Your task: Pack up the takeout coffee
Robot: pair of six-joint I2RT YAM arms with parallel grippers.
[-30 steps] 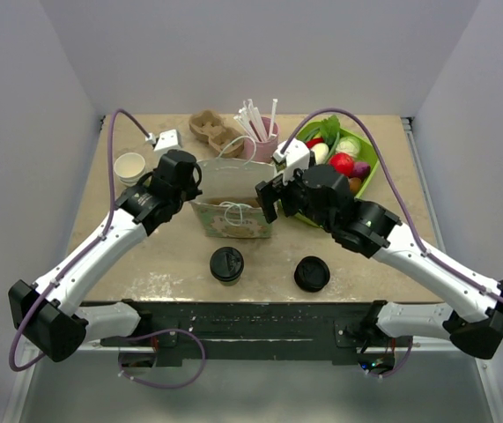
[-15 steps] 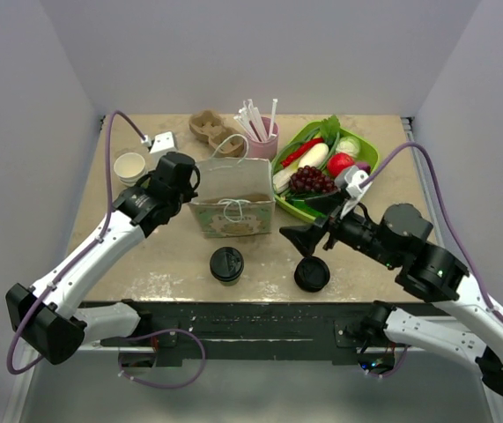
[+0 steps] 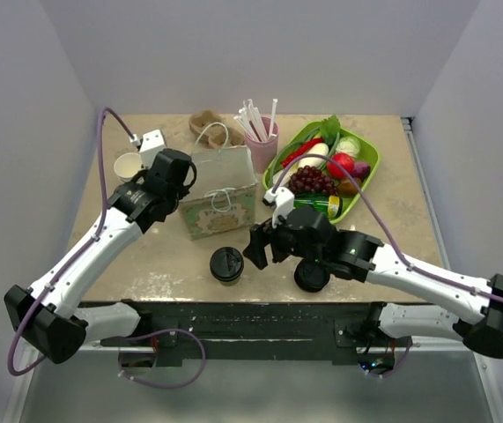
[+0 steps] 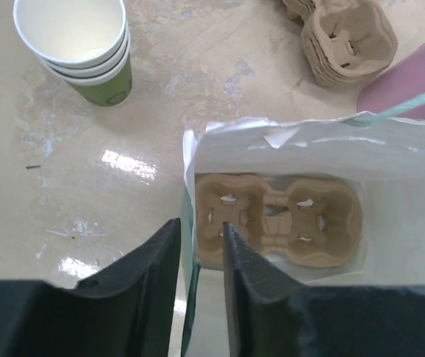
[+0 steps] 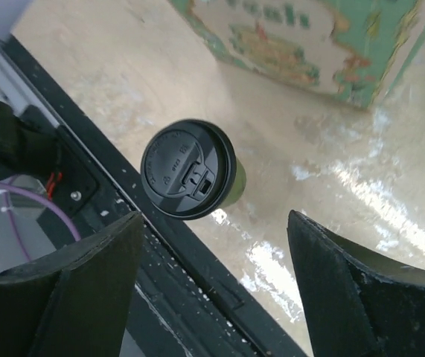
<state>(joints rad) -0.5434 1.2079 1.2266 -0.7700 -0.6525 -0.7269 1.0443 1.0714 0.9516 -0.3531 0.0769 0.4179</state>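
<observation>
The light is bright and soft and comes from above. The table [image 4: 123, 163] shines with white glare spots. Shadows are small and pale. Close to the wrist camera, the dark fingers [image 4: 149, 275] look a bit blurry.

**Takeout coffee.** A small paper cup with green sides and a round black plastic lid [image 3: 226, 263] stands upright on the beige surface [image 3: 159, 256]. The lid is uppermost and sits squarely on the rim. Seen from above, the lid shows a raised outer ring, faint embossed marks and a small rectangular sip tab off centre. The cup is close to the surface's near edge. It lies just in front of the green-patterned paper bag [image 3: 225, 198], apart from it.
</observation>
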